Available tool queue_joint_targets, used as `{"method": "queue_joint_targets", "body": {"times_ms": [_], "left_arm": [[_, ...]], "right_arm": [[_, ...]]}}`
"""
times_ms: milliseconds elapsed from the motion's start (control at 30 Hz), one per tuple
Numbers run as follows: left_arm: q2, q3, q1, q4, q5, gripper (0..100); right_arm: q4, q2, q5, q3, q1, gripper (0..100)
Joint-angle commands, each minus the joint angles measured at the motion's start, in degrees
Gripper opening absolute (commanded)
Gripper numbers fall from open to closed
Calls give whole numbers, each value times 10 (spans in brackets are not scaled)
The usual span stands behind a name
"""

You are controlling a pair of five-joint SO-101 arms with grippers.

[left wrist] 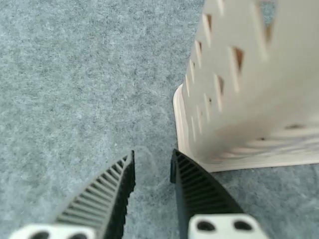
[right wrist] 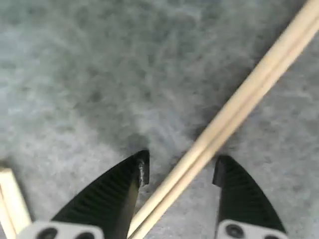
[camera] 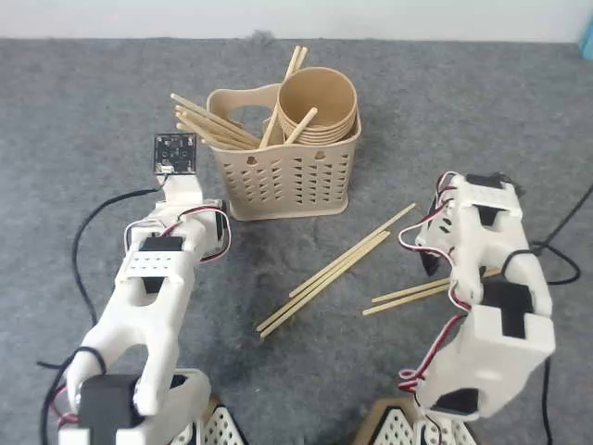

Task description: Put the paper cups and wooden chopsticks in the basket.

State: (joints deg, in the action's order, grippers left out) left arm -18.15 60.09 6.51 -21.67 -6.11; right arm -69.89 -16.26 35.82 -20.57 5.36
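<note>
At twelve o'clock on the grey worktop (camera: 74, 111) stood the basket (camera: 287, 181), with paper cups (camera: 318, 102) and several chopsticks (camera: 208, 125) inside. At its five o'clock lay loose chopsticks (camera: 338, 269). The left end effector (left wrist: 152, 159) hung narrowly parted (and empty) by the basket's seven o'clock corner; the right end effector (right wrist: 182, 162) spread wide astride a chopstick pair (right wrist: 239, 99).

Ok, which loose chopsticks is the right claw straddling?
The pair of chopsticks lying side by side, running diagonally between the right claw's open fingers. The other chopstick ends lie outside one finger.
</note>
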Motion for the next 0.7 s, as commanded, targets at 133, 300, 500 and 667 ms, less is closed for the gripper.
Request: {"method": "queue_joint_targets", "body": {"times_ms": [133, 300, 500, 667], "left_arm": [[0, -28, 0, 13, 7, 112], [0, -28, 1, 13, 7, 112], [0, -28, 0, 13, 7, 112], [0, -28, 0, 13, 7, 112]], "right_arm": [[-22, -30, 14, 56, 15, 17], [-88, -30, -21, 84, 15, 7], [-234, -30, -74, 168, 15, 7], [-323, -30, -133, 253, 16, 7]]}}
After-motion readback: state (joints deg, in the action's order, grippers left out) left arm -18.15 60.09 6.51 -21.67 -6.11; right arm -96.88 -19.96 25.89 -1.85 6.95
